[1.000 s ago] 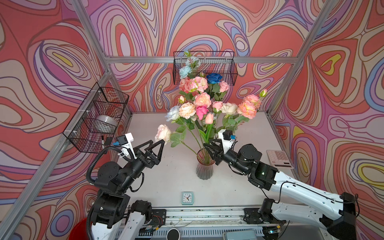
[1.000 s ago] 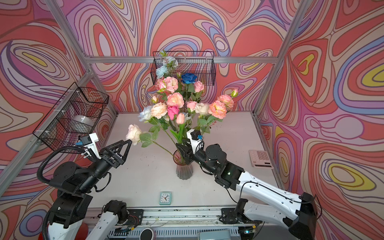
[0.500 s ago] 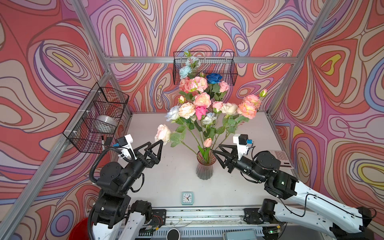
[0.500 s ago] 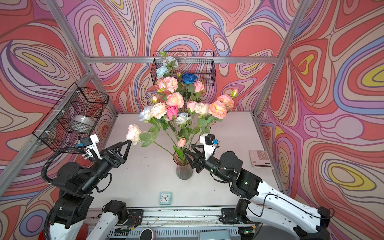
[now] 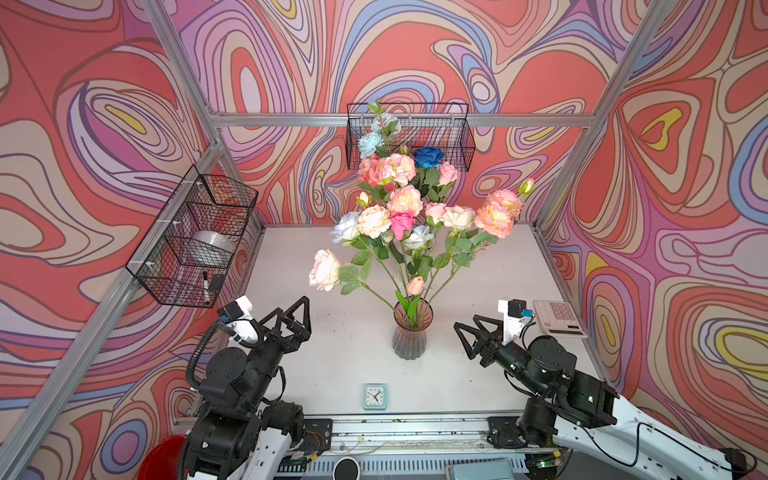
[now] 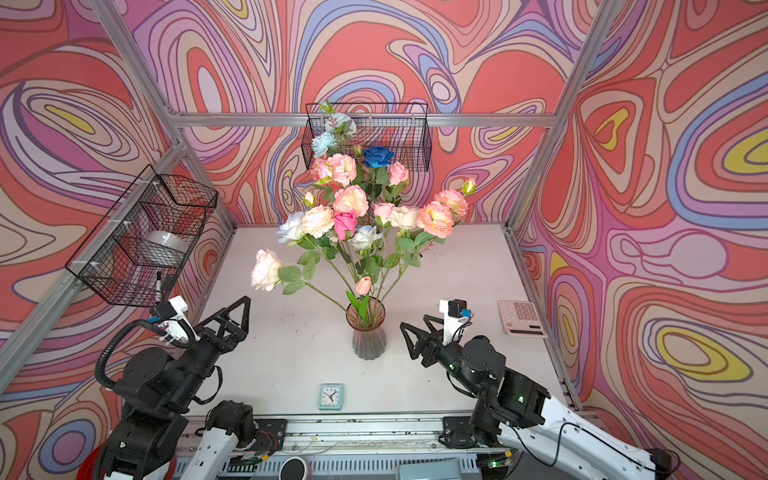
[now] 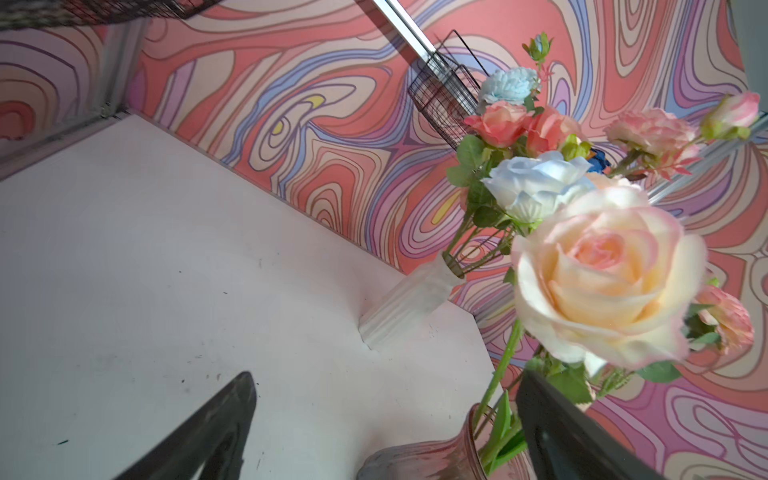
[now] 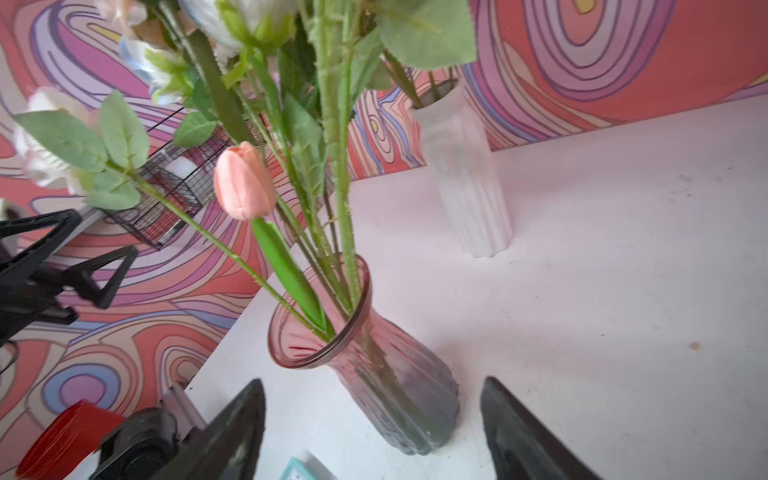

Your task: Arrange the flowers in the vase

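White tabletop (image 5: 498, 282) carries everything, and the flowers (image 5: 405, 208) rise from its middle as one tall spray. Their long stems are pinched together only at the narrow neck of the tinted glass vase (image 5: 409, 332), so the heavy heads lean outward, the cream-pink rose (image 5: 325, 269) furthest to the left. No stem lies loose on the table, so the arranging looks nearly or fully done. The left gripper (image 5: 306, 318) hovers left of the vase and the right gripper (image 5: 464, 322) right of it. Each has its jaws spread wide and holds nothing, well clear of glass and leaves; I judge they stand off so as not to brush the blooms. A peach tulip (image 5: 415, 285) sits lowest, its bud just above the rim, because its stem is far shorter than the roses'.

Both top views hide what stands behind the bouquet. The wrist views show it: a white ribbed vase (image 8: 465, 178) nearer the back wall, holding stems of its own, so the highest blooms probably belong to it. The right wrist view also shows the stems crossing inside the glass rim. Only the top views take in the calculator (image 5: 559, 318) at the table's right edge.
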`<state>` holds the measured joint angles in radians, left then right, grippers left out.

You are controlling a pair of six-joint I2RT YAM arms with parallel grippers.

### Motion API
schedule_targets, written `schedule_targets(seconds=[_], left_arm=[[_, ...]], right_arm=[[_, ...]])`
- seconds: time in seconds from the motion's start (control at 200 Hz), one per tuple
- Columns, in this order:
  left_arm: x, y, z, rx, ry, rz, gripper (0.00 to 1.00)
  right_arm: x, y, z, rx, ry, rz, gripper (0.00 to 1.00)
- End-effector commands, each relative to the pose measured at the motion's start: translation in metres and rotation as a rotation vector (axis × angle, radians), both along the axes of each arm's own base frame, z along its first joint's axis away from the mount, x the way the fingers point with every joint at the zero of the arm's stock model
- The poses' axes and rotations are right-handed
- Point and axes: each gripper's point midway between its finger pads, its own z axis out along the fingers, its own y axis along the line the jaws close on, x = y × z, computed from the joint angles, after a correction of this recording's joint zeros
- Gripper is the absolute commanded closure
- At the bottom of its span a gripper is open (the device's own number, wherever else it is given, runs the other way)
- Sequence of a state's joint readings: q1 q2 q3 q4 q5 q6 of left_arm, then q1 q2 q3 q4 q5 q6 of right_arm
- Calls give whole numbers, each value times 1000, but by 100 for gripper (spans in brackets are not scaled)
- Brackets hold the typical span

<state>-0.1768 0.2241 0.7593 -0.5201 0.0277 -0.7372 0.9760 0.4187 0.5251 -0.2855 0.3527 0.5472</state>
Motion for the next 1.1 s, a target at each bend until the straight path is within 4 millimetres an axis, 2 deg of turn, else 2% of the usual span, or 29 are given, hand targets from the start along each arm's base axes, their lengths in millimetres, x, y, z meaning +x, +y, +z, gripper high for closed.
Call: schedule_targets(seconds=[0.0,0.145,0.215,0.33,0.4,0.526,0.596,0.686,0.721,0.796,0.921,1.096], left_arm=[[-1,21,-33,13,81,122,0],[12,31,-77,30,244,202,0],[21,34,-94,46,315,231,0],[43,31,-109,78,347,230,0],[53,37,-118,72,372,275,0],[70,57,-126,33,377,410,0],[75,74,-128,42,376,521,0],[82,94,-128,131,372,643,0],[90,98,-122,154,346,664,0],[104,107,-120,222,352,687,0],[124,125,-141,273,478,691,0],[174,121,-180,555,523,555,1]], right_arm=[[17,-18,-14,-55,15,-156,6],[39,-5,-30,-140,39,-169,2],[53,-12,-34,-144,56,-201,2],[77,-38,-37,-110,78,-266,2],[92,-52,-40,-85,99,-288,2],[119,-75,-46,-17,156,-349,2],[131,-92,-39,25,152,-425,2],[138,-103,-22,54,96,-478,2],[140,-104,-16,58,75,-486,2],[144,-108,-13,49,68,-502,2],[148,-118,-11,31,66,-532,2],[149,-125,-13,35,66,-556,2]])
